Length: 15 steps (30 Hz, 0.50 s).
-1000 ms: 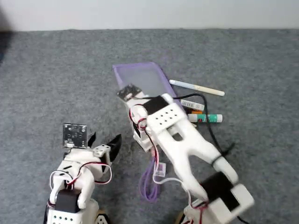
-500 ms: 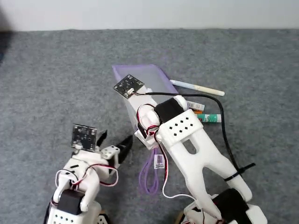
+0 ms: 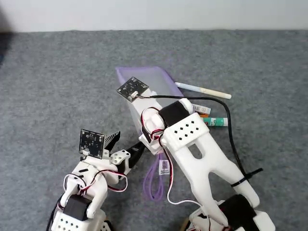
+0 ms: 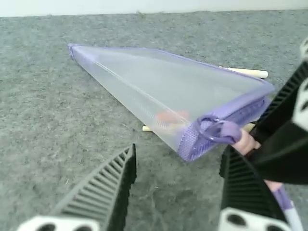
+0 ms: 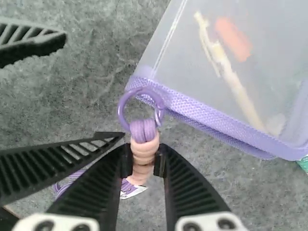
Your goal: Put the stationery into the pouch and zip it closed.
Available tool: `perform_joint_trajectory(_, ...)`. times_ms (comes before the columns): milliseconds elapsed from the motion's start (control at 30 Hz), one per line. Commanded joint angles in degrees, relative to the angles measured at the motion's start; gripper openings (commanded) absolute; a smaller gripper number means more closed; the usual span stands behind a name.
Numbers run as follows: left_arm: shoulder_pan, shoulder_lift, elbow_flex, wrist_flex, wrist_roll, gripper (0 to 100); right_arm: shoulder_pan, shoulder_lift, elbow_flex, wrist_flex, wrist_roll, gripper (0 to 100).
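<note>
High view first: what changed over the last second? [obs. 1]

The left arm moved right across the grey carpet point(image 3: 48, 72). The left gripper point(image 3: 126, 144) is now near the pouch's point(image 3: 149, 82) nearer corner, jaws spread wide and holding nothing. The right arm resettled early in that second and has kept still since. [obs. 2]

And the right gripper point(image 5: 143, 154)? [obs. 1]

It is clamped on the pinkish zip pull point(image 5: 142, 161), which hangs from a purple ring point(image 5: 139, 108) at the pouch's edge. The pouch, its near end lifted off the carpet, is partly under that arm. [obs. 2]

Meaning for the task? [obs. 1]

My reading is that the left is closing in to pin the corner so the right can draw the zip. Packing looks unfinished, though: a white pen point(image 3: 204, 90) and a green-capped marker point(image 3: 216, 121) lie on the carpet just beside the pouch. Through its clear wall a pale pen and something orange show, but I cannot tell whether they are inside or underneath. [obs. 2]

Surface and room? [obs. 1]

Short-pile carpet, a loop of purple cord point(image 3: 154, 185) between the arms, and a pale wall point(image 3: 144, 14) behind. [obs. 2]
</note>
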Motion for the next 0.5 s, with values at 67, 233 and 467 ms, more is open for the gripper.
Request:
perform_joint_trajectory(67, 0.2, -0.2, -0.6, -1.4, 0.4, 27, -3.6, -2.9, -6.6, 4.6, 0.5, 0.9)
perform_joint_trajectory(233, 0.2, -0.1, -0.6, -1.0, 0.4, 27, -5.9, -2.9, -10.1, 7.7, 0.3, 0.9)
perform_joint_trajectory(467, 0.1, -0.1, -0.6, 1.2, 0.4, 27, -7.8, -2.9, -14.2, 10.7, 0.2, 0.9)
